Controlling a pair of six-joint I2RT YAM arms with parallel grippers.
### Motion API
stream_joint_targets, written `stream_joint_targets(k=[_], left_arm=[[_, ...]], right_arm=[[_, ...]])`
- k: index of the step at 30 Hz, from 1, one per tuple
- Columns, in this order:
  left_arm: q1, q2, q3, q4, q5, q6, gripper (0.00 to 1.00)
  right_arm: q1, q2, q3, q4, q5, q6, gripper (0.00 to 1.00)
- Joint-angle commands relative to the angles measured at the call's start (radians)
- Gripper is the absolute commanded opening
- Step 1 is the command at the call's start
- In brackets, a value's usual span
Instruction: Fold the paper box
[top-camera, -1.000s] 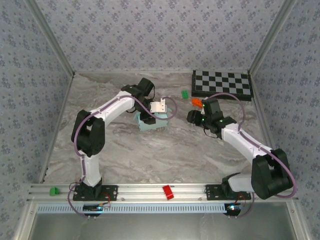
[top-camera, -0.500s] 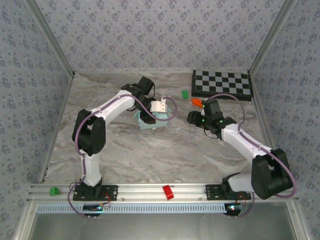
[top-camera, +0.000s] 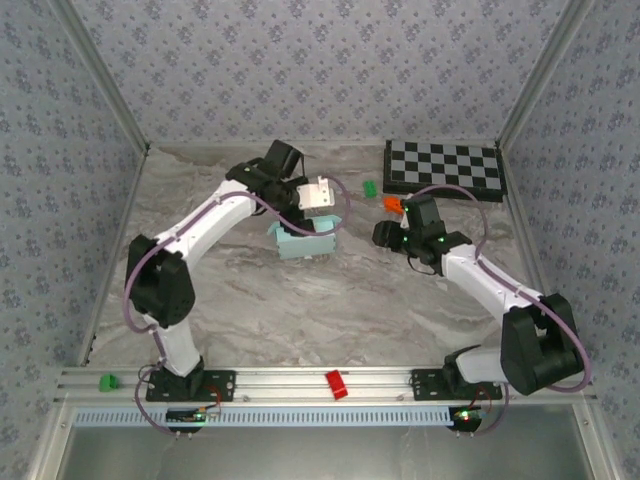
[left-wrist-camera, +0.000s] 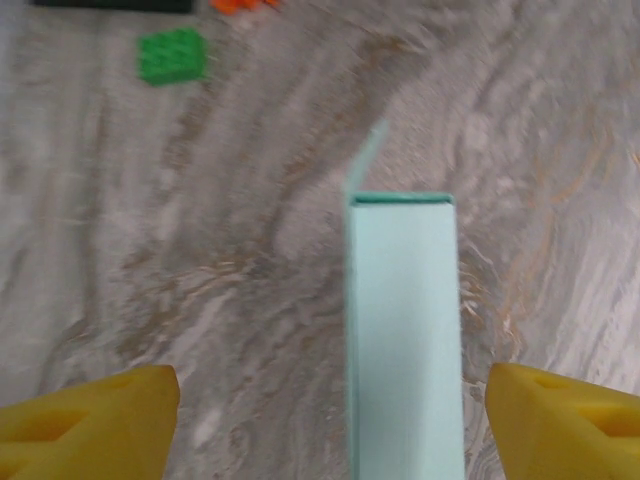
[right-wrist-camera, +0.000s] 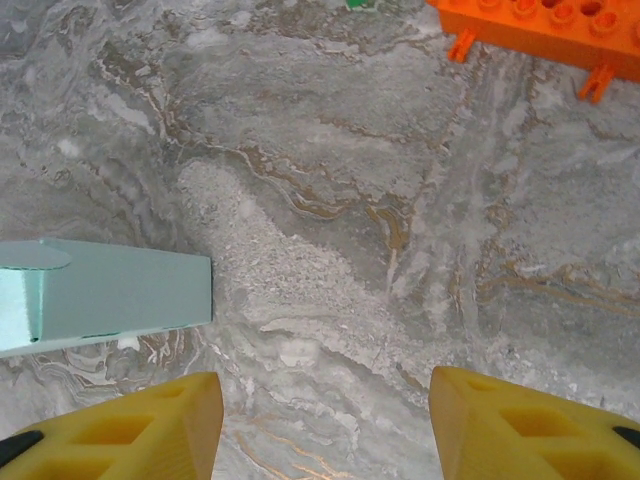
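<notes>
With left end effector (left-wrist-camera: 330, 415) and right end effector (right-wrist-camera: 325, 420) both spread, the paper box (left-wrist-camera: 403, 330) is unheld; flaps could be sprung open.

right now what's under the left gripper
The paper box lies below the open left gripper, lengthwise between its fingers, resting on the marble table. The table surface beneath the box is bare.

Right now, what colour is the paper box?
The paper box is pale turquoise; the left wrist view shows it best.

Grey marbled table (top-camera: 300, 310) — paper box (top-camera: 305, 246), checkerboard (top-camera: 445, 168), green block (top-camera: 370, 187), orange block (top-camera: 392, 205)
</notes>
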Motion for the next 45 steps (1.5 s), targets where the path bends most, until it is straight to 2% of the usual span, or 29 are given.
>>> stream_joint_targets(k=[1,4,10,14,17,27,40,45], left_arm=[[0.005,-0.107,-0.03,0.112,-0.052,-0.215,0.81],[0.028,-0.175,-0.077,0.142,-0.094,-0.373,0.81],[0.078,-0.326,-0.239,0.197,-0.256,-0.735,0.8],[0.132,-0.408,-0.32,0.138,-0.268,-0.943,0.81],[0.168,-0.46,-0.398,0.124,-0.225,-1.029,0.81],[0.207,-0.511,-0.573,0.158,-0.075,-1.086,0.79],[0.211,-0.397,-0.587,0.238,0.01,-1.13,0.63],[0.219,-0.378,-0.591,0.285,0.065,-1.145,0.62]], right_arm=[[-0.005,0.02,0.076,-0.045,-0.028,-0.091,0.59],[-0.004,0.043,0.121,-0.07,-0.047,-0.151,0.59],[-0.002,0.092,0.212,-0.122,-0.112,-0.266,0.59],[0.004,0.133,0.287,-0.174,-0.164,-0.346,0.59],[0.012,0.163,0.338,-0.211,-0.186,-0.39,0.58],[0.072,0.287,0.491,-0.298,-0.251,-0.483,0.57],[0.128,0.358,0.514,-0.253,-0.243,-0.469,0.56],[0.131,0.37,0.514,-0.247,-0.242,-0.465,0.56]])
